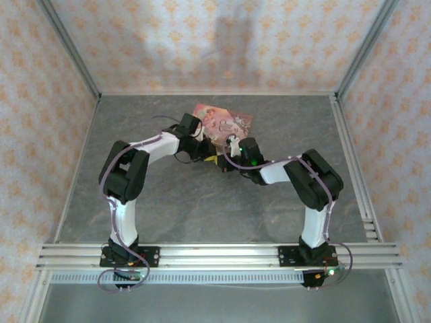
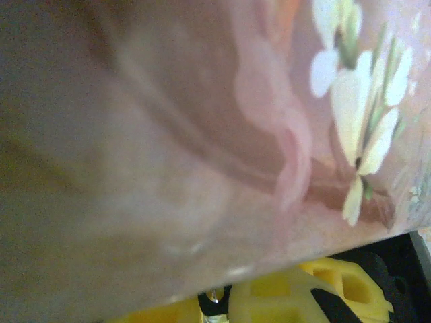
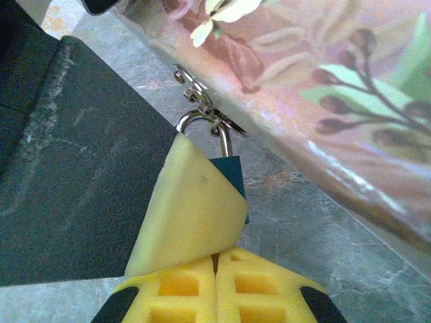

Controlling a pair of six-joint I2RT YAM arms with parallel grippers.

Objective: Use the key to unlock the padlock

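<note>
The blue padlock (image 3: 235, 176) hangs by its thin metal shackle (image 3: 202, 122) from the clasp of the pink tin (image 3: 323, 94). My left gripper (image 2: 222, 301) is shut on the padlock. One of its yellow pads (image 3: 192, 208) covers most of the blue body, and a bit of metal shows between its fingers. Just below the padlock my right gripper (image 3: 217, 266) is shut, with a thin brownish sliver, the key (image 3: 211, 260), in the seam between its fingers. From above, both grippers (image 1: 205, 149) (image 1: 227, 160) meet at the tin's near edge.
The pink picture-lidded tin (image 1: 222, 123) lies at the middle back of the grey table (image 1: 202, 208). The left gripper's black body (image 3: 60, 175) is close on the left of my right wrist. Metal rails (image 1: 215, 254) border the near edge.
</note>
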